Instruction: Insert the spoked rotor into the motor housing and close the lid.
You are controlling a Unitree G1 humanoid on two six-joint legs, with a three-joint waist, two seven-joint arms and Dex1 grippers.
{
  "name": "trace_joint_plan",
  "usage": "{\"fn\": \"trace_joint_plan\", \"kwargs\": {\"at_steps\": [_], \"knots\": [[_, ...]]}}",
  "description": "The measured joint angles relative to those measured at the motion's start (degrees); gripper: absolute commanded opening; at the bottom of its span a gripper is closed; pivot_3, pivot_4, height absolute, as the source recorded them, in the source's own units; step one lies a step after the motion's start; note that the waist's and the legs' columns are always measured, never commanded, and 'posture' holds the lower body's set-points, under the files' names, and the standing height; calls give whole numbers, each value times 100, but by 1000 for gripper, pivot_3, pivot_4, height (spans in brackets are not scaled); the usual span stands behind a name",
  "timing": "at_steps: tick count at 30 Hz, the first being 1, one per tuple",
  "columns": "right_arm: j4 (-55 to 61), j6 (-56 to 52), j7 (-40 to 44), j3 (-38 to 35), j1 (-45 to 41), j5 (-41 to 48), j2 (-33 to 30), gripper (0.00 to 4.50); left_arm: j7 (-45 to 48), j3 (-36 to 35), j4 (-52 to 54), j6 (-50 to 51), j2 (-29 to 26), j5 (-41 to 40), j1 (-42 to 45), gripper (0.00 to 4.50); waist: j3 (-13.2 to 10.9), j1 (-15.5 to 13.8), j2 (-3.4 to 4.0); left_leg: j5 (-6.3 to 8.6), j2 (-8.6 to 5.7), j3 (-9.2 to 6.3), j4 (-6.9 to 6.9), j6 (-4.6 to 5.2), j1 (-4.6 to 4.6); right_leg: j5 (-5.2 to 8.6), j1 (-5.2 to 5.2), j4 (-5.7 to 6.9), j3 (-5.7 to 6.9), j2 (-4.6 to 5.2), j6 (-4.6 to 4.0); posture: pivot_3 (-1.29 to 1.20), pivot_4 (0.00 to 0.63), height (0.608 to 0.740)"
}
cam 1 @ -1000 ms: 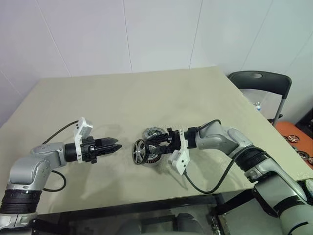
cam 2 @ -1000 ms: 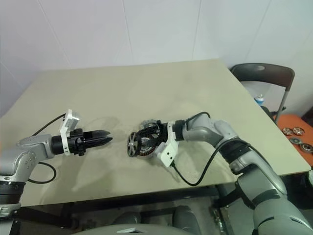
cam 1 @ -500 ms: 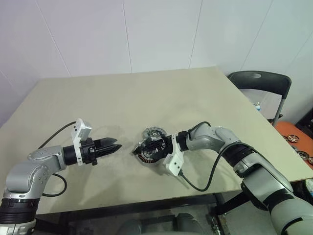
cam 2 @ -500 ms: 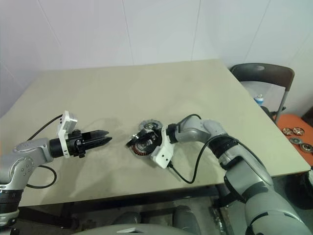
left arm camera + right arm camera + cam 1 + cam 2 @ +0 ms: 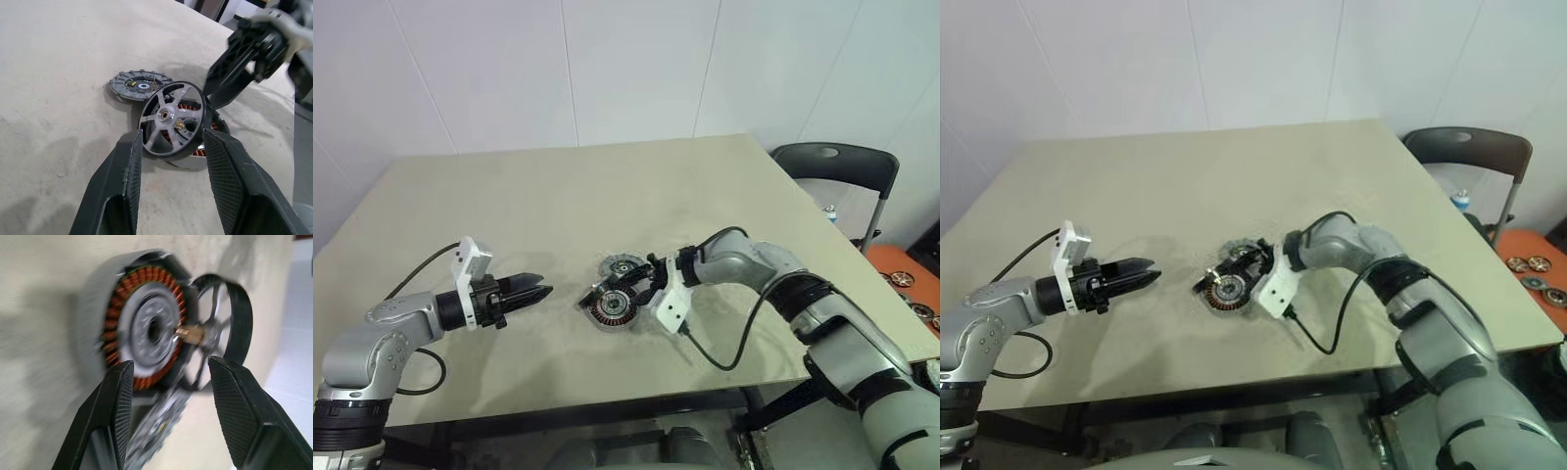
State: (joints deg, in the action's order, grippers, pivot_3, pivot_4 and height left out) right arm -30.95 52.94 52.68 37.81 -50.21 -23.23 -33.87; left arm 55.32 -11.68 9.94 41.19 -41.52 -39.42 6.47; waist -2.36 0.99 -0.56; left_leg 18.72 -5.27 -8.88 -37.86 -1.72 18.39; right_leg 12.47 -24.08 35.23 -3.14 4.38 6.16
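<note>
The motor housing (image 5: 612, 312) lies flat on the table, its copper windings (image 5: 128, 303) facing up. The spoked rotor (image 5: 168, 120) leans tilted on the housing, its short shaft close to the housing's centre hole. My right gripper (image 5: 628, 284) reaches in from the right with its jaws open, its fingertips by the rotor's rim; I cannot tell whether they touch it. The lid (image 5: 620, 264) lies flat just behind the housing. My left gripper (image 5: 540, 290) hovers open to the left of the parts, pointing at them and holding nothing.
The parts sit on a beige table (image 5: 558, 196) near its front middle. A dark chair (image 5: 832, 162) stands off the table's right corner. More round parts lie on an orange surface (image 5: 1528, 269) at the far right. A black cable (image 5: 715, 357) trails from my right wrist.
The rotor stood upright at my right gripper's tips beside the housing; now it is tipped over onto the housing. My right wrist has turned and come down a little. The left arm has stayed put.
</note>
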Motion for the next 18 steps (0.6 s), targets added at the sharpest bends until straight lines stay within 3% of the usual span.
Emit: {"fn": "trace_joint_plan", "kwargs": {"at_steps": [5,11,18], "knots": [[610,-497,749,2,257,582,-84,2532,34,25,-90,-53,3,17,89,2091,-2,27,3,0,3,6,2,0,-4,0,-2,6,-1,-2,0,0,0,740],[582,-604,389,-28,85,280,449,2532,69,137,-191,-80,26,45,203,2091,-2,-5,3,-2,4,5,1,-3,-4,-2,-5,10,-1,-5,-2,0,0,740],[465,-594,130,-95,-152,74,597,2532,81,139,-210,-123,26,52,220,2091,-1,-17,2,-2,3,5,3,-3,2,-2,-10,5,-1,-4,-2,0,0,740]]}}
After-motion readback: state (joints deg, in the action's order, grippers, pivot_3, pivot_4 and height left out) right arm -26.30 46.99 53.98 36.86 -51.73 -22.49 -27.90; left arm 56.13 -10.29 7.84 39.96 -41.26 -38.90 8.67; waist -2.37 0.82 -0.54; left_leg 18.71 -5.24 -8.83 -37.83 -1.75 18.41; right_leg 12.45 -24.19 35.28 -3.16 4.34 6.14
